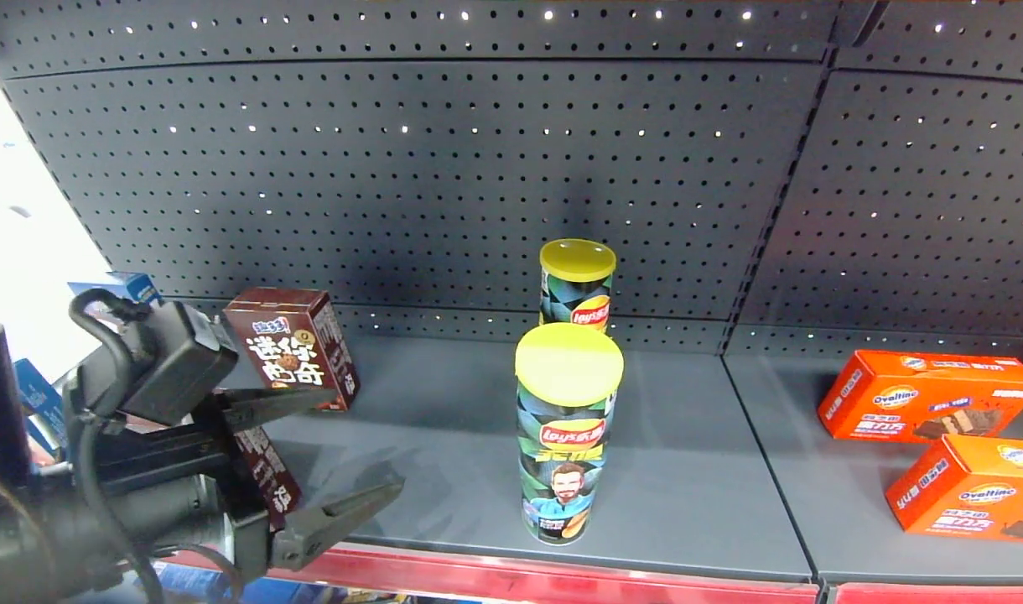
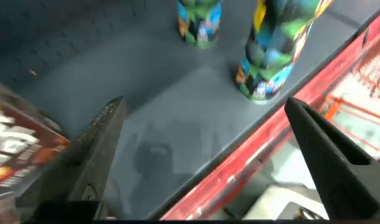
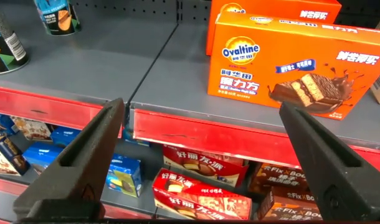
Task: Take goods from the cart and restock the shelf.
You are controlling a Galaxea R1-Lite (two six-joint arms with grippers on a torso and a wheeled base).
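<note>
Head view, left bay: left end effector (image 1: pixel 365 440), fingers spread and empty, at the red front lip (image 1: pixel 520 575) of the shelf (image 1: pixel 713 470). A brown biscuit box (image 1: pixel 270 474) stands just beside its upper finger (contact cannot be told). Judged step: clearing out to fetch the next item from the cart, so draw straight back with no sideways sweep. Right end effector (image 3: pixel 202 107), likewise spread and empty, before the lip. Behind: second brown box (image 1: pixel 292 348); front crisp can (image 1: pixel 568 436), rear crisp can (image 1: pixel 576 285) in file; orange boxes (image 1: pixel 926 394) in the right bay. Grey level deck, pegboard back (image 1: pixel 478 168).
</note>
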